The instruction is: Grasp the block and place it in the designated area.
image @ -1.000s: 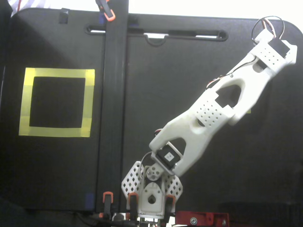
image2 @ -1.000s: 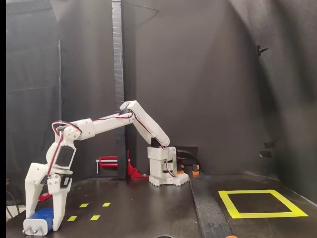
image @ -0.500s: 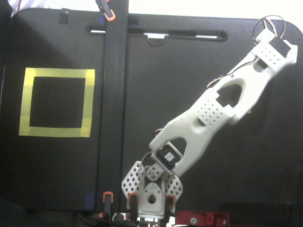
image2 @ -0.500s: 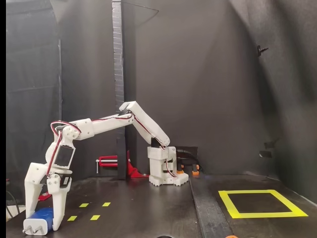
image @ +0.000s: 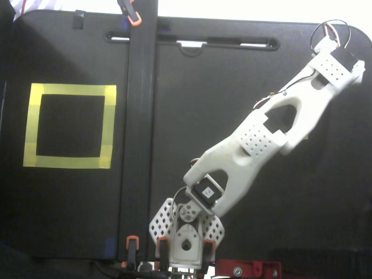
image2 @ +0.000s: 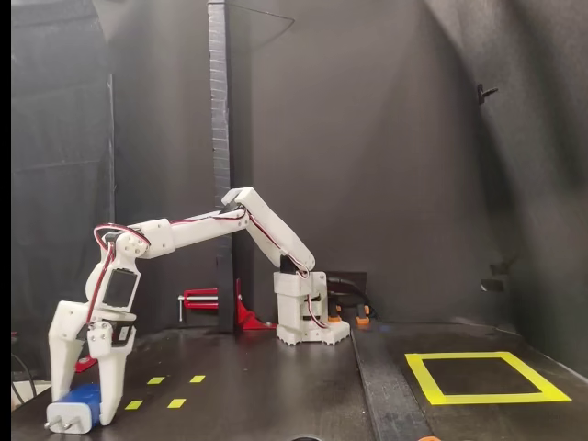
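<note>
Reaching far out from its base, the single white arm [image2: 197, 225] holds its lowered claw [image2: 81, 418] around the one dark-blue block [image2: 75, 408], which lies on the black worktop [image2: 266, 386] at the lower left of the side-on fixed view, two silver prongs pointing toward the camera. The two fingers [image2: 112, 386] stand spread, one on each side of the block; whether they press it cannot be made out. One designated area [image2: 482, 377], a yellow-taped square, lies well apart at the right. Four small yellow tape marks [image2: 165, 391] sit near the claw. In the top-down fixed view the arm [image: 261, 139] covers claw and block entirely; the designated area [image: 70, 91] lies at the left.
</note>
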Controlling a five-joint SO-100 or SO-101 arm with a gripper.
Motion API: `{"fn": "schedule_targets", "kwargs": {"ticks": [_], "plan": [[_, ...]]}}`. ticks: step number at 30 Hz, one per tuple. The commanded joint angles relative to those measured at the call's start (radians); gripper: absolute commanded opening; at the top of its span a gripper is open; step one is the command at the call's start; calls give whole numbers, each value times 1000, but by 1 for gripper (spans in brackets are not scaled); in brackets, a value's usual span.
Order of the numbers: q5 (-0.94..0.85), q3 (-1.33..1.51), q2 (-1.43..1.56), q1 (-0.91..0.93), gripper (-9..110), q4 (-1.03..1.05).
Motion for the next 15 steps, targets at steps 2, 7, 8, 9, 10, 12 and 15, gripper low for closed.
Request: {"fn": "schedule_targets", "kwargs": {"ticks": [2,7,8,9,10,12,15], "plan": [[21,-14,104,-9,19,72],[64,-14,193,-32,19,156],[72,-14,212,-37,19,175],[78,-14,230,-40,19,193],[86,-14,245,-44,19,209],[92,-14,276,-52,19,239],[101,-14,316,-60,19,293]]}}
